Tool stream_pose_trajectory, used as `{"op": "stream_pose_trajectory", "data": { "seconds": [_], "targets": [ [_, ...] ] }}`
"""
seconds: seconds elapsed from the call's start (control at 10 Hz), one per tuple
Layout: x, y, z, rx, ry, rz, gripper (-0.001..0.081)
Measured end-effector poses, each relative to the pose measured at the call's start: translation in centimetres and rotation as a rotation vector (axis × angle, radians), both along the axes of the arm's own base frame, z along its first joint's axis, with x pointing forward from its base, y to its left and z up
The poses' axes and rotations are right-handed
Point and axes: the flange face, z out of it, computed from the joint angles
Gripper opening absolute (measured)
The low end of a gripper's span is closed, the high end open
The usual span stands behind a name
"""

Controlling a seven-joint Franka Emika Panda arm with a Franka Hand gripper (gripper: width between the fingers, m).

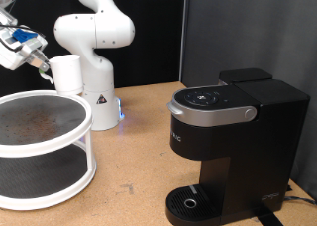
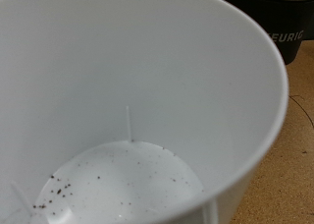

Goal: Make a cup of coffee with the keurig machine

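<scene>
The white cup (image 1: 67, 73) hangs in the air at the exterior view's upper left, above the round shelf, held at its handle by my gripper (image 1: 47, 71). In the wrist view the cup (image 2: 128, 96) fills the frame; I look into it and see dark specks on its bottom. The black keurig machine (image 1: 233, 137) stands at the exterior view's right with its lid down, its grey handle (image 1: 213, 113) forward and its round drip tray (image 1: 190, 201) bare. A corner of the machine shows in the wrist view (image 2: 285, 28) beyond the cup's rim.
A white round two-tier shelf (image 1: 61, 137) with a brown-speckled top stands at the exterior view's left, below the cup. The robot's white base (image 1: 97, 97) stands behind it on the wooden table (image 1: 139, 157). A black curtain closes off the back.
</scene>
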Motion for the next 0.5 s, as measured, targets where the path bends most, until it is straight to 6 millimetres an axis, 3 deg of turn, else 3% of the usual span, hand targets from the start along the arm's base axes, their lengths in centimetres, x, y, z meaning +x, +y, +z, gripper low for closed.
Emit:
{"op": "stream_pose_trajectory", "data": {
  "seconds": [0.3,0.5],
  "targets": [
    [0.3,0.8,-0.7,0.025,0.045,-0.018,0.0072],
    [2.1,2.7,-1.3,0.03,0.081,-0.075,0.0072]
  ]
}}
